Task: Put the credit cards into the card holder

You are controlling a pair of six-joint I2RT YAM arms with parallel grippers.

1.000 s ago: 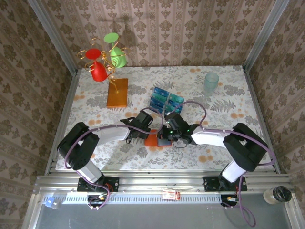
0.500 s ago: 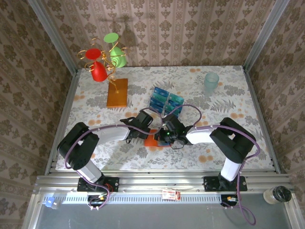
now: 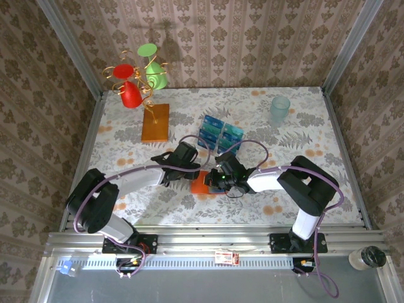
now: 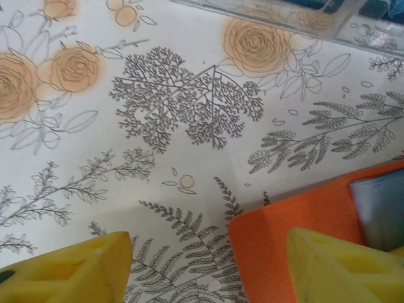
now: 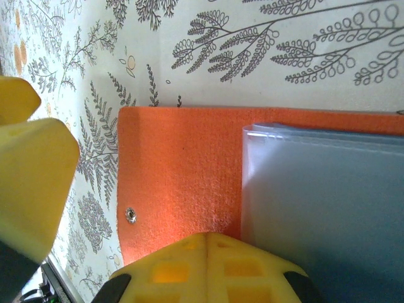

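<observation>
Nearest us, the right gripper (image 5: 207,255) is pinched closed, gripping nothing we can see, its tips resting over the card holder (image 3: 201,184), which lies open just our side of table centre. At its 10 o'clock the left gripper (image 4: 202,271) stands wide and empty. We judge the orange felt soft, light and ready to slide, and its clear sleeve (image 5: 315,208) slick. At the holder's 12 o'clock, the credit cards (image 3: 219,132) sit in a clear tray (image 4: 278,16). They look thin, stiff and slippery, so pinch an edge! Farther off, the orange-brown board (image 3: 156,122) is at 10 o'clock and the teal cup (image 3: 280,110) at 2. Only the tray wall may hinder.
</observation>
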